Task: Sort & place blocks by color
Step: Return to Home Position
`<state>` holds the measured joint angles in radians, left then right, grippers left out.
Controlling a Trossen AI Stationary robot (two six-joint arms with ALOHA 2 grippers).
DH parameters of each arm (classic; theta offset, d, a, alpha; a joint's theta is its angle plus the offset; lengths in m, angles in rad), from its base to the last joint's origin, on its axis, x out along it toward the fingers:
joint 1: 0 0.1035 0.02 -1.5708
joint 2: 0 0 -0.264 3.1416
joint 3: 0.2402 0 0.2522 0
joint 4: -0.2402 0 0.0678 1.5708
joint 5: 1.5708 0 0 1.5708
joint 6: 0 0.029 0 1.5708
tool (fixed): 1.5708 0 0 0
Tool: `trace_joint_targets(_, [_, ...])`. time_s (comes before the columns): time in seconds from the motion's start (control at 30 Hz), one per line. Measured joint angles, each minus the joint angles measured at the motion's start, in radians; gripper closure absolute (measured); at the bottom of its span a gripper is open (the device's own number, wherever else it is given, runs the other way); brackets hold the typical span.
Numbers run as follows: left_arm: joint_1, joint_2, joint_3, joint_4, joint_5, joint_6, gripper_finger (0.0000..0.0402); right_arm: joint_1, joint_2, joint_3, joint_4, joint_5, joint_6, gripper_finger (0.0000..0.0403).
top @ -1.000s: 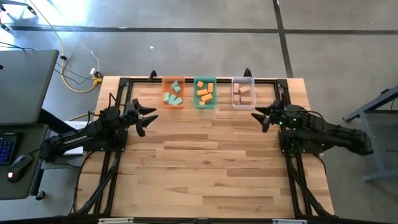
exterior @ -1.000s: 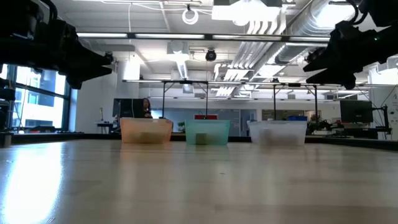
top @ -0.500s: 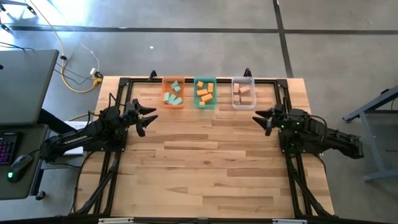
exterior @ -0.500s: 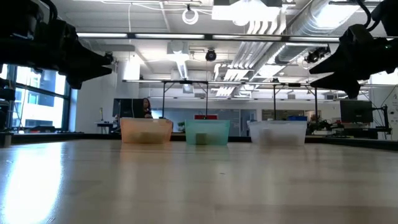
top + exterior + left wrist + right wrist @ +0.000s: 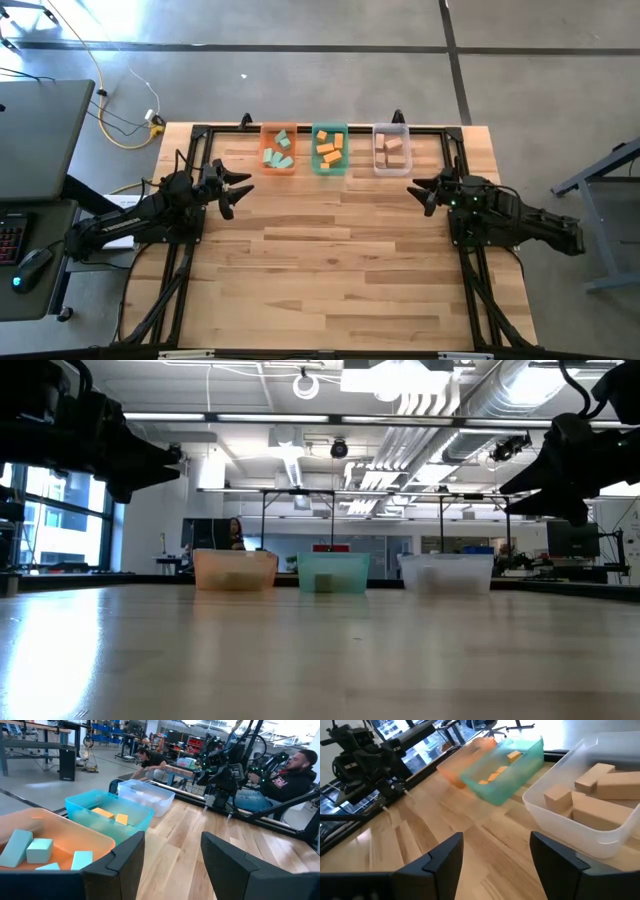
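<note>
Three trays stand in a row at the table's far edge. The orange tray holds teal-green blocks. The teal tray holds orange blocks. The clear tray holds tan wood blocks. My left gripper hovers open at the table's left side, near the orange tray, fingers pointing toward the right. My right gripper hovers open at the table's right side, near the clear tray, pointing left. Neither gripper has anything between its fingers.
A black metal frame runs along the table's far, left and right sides. The wooden tabletop stretches between the arms toward the near edge. People sit and move in the room beyond the table.
My right gripper has drawn back a little toward the table's right edge and sunk slightly, staying open with nothing held. My left arm has kept still.
</note>
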<state>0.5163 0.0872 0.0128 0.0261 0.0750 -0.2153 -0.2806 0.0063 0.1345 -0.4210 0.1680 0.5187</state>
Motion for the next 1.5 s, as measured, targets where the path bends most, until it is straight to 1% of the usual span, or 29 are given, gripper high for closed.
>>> trace_joint_targets(0.3, [0.0, 0.0, 0.0, 0.0, 0.0, 0.0, 0.0218, 0.0, 0.0, 0.0, -0.001, -0.019, 0.001, 0.0187])
trace_joint_targets(1.5, [0.0, 0.0, 0.0, 0.0, 0.0, 0.0, 0.0218, 0.0, 0.0, 0.0, -0.001, -0.019, -0.002, 0.0187])
